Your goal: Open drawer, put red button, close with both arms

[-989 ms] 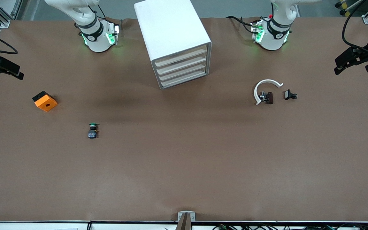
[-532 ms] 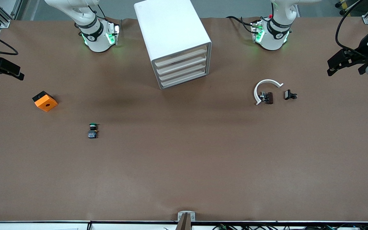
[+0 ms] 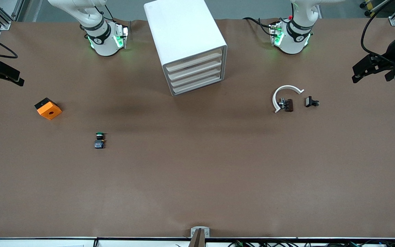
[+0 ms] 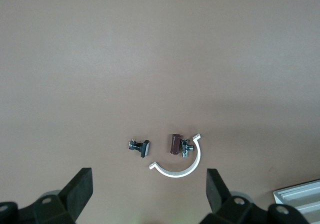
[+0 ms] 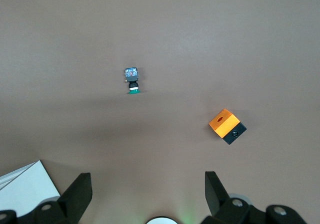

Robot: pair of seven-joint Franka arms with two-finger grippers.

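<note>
The white cabinet (image 3: 185, 37) stands between the two arm bases, and all its drawers (image 3: 195, 73) are shut. No red button shows in any view. A green-capped button (image 3: 99, 140) (image 5: 132, 79) lies on the brown table toward the right arm's end. My left gripper (image 3: 372, 72) (image 4: 150, 191) hangs open and empty over the left arm's end of the table, above a white half ring (image 4: 182, 164). My right gripper (image 3: 2, 77) (image 5: 147, 191) hangs open and empty over the right arm's end, above bare table.
A white half ring (image 3: 285, 94) lies toward the left arm's end, with a maroon and metal piece (image 3: 286, 104) (image 4: 176, 144) inside it and a small black piece (image 3: 311, 102) (image 4: 140, 146) beside it. An orange and black block (image 3: 48, 108) (image 5: 227, 125) lies toward the right arm's end.
The left gripper has shifted a little toward the cabinet's side and slightly down the view. The right gripper has barely moved. Nothing on the table has changed.
</note>
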